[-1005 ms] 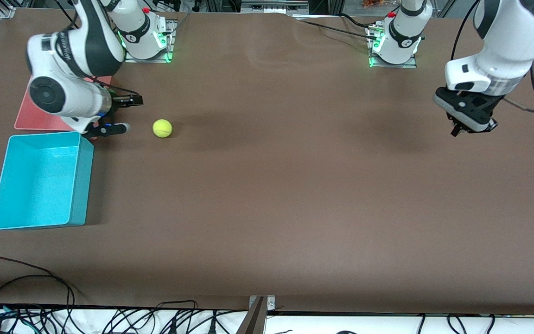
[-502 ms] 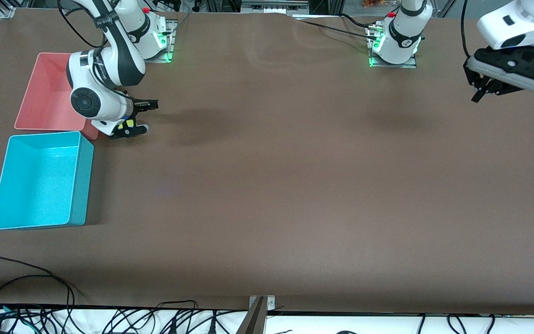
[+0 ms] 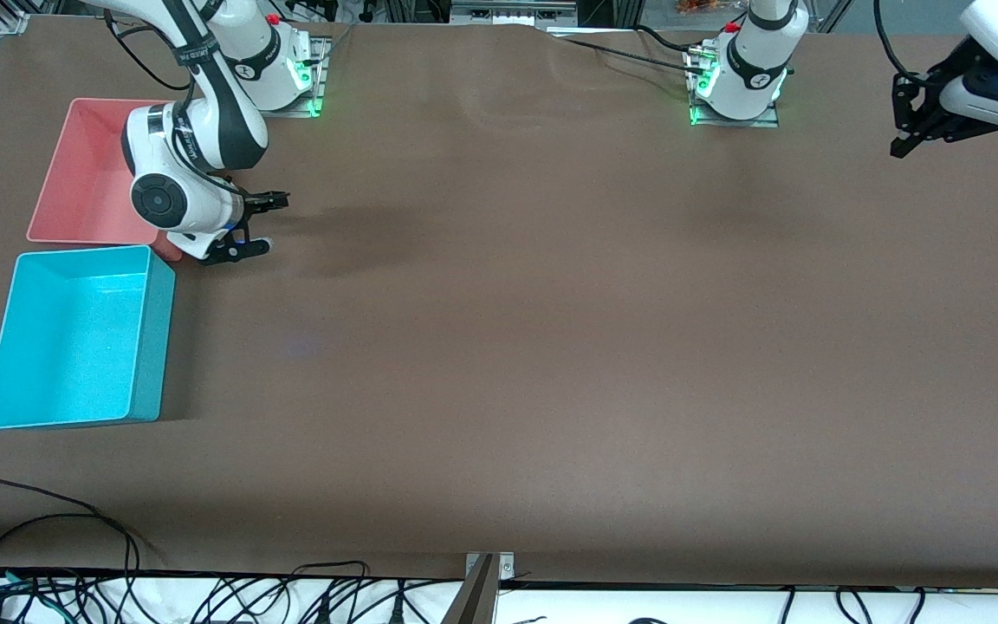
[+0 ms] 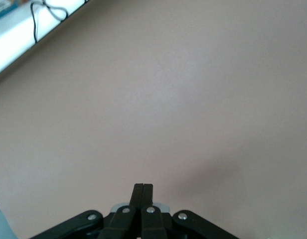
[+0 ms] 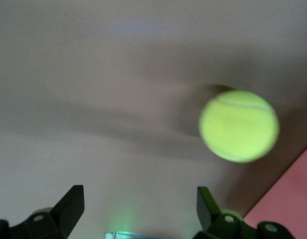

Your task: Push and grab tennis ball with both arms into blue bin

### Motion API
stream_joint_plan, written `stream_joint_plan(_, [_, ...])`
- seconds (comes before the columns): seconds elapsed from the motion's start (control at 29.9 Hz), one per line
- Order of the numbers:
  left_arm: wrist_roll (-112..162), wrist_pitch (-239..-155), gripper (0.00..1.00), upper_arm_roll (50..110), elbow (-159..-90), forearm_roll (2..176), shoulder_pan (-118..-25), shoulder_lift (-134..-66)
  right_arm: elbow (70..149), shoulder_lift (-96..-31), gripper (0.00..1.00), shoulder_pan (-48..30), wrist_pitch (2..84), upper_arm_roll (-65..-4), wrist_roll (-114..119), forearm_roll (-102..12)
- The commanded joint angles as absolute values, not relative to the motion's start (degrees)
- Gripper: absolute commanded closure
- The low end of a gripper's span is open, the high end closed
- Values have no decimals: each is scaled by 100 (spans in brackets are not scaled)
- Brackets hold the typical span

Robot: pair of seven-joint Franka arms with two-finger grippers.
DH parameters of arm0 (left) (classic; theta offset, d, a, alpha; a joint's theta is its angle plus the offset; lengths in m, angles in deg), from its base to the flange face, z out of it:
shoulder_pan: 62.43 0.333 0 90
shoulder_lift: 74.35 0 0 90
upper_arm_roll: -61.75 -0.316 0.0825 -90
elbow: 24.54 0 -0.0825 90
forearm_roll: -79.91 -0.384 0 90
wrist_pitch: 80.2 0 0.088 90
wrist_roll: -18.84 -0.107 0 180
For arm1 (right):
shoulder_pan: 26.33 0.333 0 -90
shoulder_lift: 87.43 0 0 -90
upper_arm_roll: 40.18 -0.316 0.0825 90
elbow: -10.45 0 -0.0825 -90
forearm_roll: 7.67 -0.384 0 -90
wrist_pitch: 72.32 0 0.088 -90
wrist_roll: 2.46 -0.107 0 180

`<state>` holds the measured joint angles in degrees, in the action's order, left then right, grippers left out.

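A brown table surface (image 3: 551, 347) filled most of the front view, with a slight ripple in its covering near the upper middle. A pink-red tub (image 3: 83, 173) sat in the upper left of the frame, directly above a cyan tub, its lower corner close to that tub's upper rim; a pink edge (image 5: 293, 191) also showed at the lower right of the right wrist view. Black cables (image 3: 74, 572) lay tangled along the bottom edge, over a white strip. A metal bracket (image 3: 483, 582) stood at bottom centre. Two base plates with green lights (image 3: 313, 95) were fixed along the top edge.
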<state>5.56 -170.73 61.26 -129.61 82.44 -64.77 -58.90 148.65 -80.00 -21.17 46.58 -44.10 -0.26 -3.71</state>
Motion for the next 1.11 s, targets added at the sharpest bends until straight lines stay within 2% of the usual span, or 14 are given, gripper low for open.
stream_joint_plan(0.0, [715,-16906,100,6131,-12729,8343,-6516,-6046,14844,-7926,0,-2281,4800,-4405,35,208])
stream_joint_plan(0.03, [715,-16906,98,6131,-12729,8334,-6516,-6046,14844,-7917,0,-2317,4826,-4405,35,261])
stream_joint_plan(0.1, [715,-16906,85,6131,-12729,8325,-6516,-6055,14844,-7856,0,-2317,4905,-4405,35,436])
stream_joint_plan(0.2, [706,-16906,56,6131,-12737,8325,-6516,-6055,14844,-7733,0,-2334,5072,-4396,35,727])
stream_joint_plan(0.23, [706,-16906,39,6131,-12746,8325,-6516,-6055,14844,-7689,0,-2369,5160,-4379,35,771])
stream_joint_plan(0.27, [680,-16906,8,6131,-12755,8325,-6516,-6055,14844,-7654,0,-2396,5248,-4344,35,780])
stream_joint_plan(0.3, [654,-16897,0,6131,-12755,8325,-6507,-6047,14844,-7610,0,-2396,5327,-4335,35,789])
stream_joint_plan(0.6, [662,-16870,0,6114,-12729,8325,-6507,-6046,14818,-7425,0,-2440,5661,-4255,44,1184])
stream_joint_plan(1.07, [706,-16739,0,6105,-12746,8290,-6507,-6231,14791,-7372,0,-2449,5705,-4159,44,1518])
